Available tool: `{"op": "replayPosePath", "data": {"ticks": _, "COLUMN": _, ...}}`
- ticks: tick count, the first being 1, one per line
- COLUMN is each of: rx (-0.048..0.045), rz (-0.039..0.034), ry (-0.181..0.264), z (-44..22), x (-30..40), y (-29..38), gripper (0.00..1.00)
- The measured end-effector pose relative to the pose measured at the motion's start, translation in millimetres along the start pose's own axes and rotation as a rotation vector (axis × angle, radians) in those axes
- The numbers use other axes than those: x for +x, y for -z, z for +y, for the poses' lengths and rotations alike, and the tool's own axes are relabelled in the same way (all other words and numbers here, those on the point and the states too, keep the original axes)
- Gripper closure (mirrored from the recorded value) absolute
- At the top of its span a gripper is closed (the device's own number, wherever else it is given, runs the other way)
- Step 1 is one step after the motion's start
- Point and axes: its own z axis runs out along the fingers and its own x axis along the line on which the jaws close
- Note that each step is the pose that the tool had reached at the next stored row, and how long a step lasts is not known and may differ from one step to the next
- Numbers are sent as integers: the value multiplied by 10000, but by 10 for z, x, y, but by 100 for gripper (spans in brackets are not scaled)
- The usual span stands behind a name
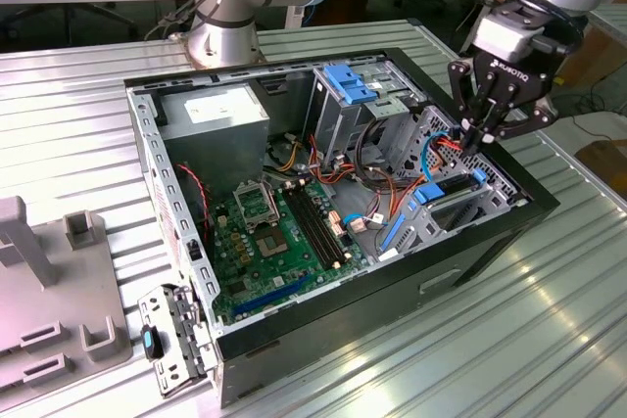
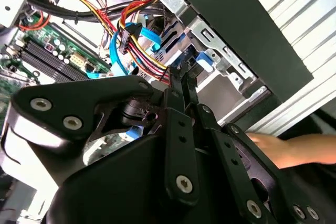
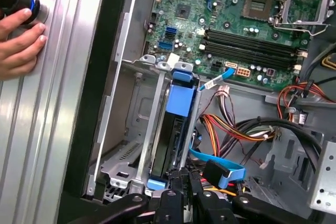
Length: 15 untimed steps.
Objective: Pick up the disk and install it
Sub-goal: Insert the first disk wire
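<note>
Tool [image 1: 480, 134] pointing down, fingertips at disk [image 3: 178, 103] seated in bay.

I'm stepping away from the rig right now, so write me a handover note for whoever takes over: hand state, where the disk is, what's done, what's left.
The hand is shut, tips at the end of the disk, inside the open computer case.
The disk stands on edge in its blue carrier, slid into the drive cage beside the motherboard.
Done: disk picked up and in the slot.
Left: full seating cannot be confirmed; hand not yet clear.
Note: a person's hand rests on the table by the case.
</note>
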Motion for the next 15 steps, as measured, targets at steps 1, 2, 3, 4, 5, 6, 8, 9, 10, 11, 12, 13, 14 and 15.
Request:
{"op": "replayPosePath", "data": {"ticks": 1, "rx": -15, "rz": 1, "ry": -151, "z": 0, "x": 0, "y": -2, "gripper": 84}}
{"op": "replayPosePath", "data": {"ticks": 2, "rx": -27, "rz": 3, "ry": -262, "z": 0, "x": 0, "y": -4, "gripper": 84}}
{"op": "replayPosePath", "data": {"ticks": 3, "rx": -43, "rz": 4, "ry": -422, "z": 0, "x": 0, "y": -6, "gripper": 84}}
{"op": "replayPosePath", "data": {"ticks": 4, "rx": -71, "rz": 7, "ry": -676, "z": 0, "x": -1, "y": -8, "gripper": 84}}
{"op": "replayPosePath", "data": {"ticks": 5, "rx": -93, "rz": 7, "ry": -878, "z": 0, "x": -1, "y": -11, "gripper": 84}}
{"op": "replayPosePath", "data": {"ticks": 6, "rx": -128, "rz": 11, "ry": -1206, "z": 0, "x": -1, "y": -14, "gripper": 84}}
{"op": "replayPosePath", "data": {"ticks": 8, "rx": -178, "rz": 14, "ry": -1679, "z": 0, "x": -2, "y": -23, "gripper": 84}}
{"op": "replayPosePath", "data": {"ticks": 9, "rx": -200, "rz": 17, "ry": -1889, "z": -1, "x": -3, "y": -30, "gripper": 84}}
{"op": "replayPosePath", "data": {"ticks": 10, "rx": -209, "rz": 18, "ry": -1964, "z": -2, "x": -3, "y": -34, "gripper": 84}}
{"op": "replayPosePath", "data": {"ticks": 11, "rx": -215, "rz": 20, "ry": -2016, "z": -1, "x": -2, "y": -35, "gripper": 84}}
{"op": "replayPosePath", "data": {"ticks": 12, "rx": -216, "rz": 21, "ry": -2023, "z": -1, "x": -2, "y": -36, "gripper": 84}}
{"op": "replayPosePath", "data": {"ticks": 13, "rx": -217, "rz": 20, "ry": -2024, "z": -1, "x": -2, "y": -36, "gripper": 84}}
{"op": "replayPosePath", "data": {"ticks": 14, "rx": -216, "rz": 19, "ry": -2024, "z": -1, "x": -3, "y": -41, "gripper": 84}}
{"op": "replayPosePath", "data": {"ticks": 15, "rx": -216, "rz": 18, "ry": -2024, "z": -1, "x": 2, "y": -42, "gripper": 84}}
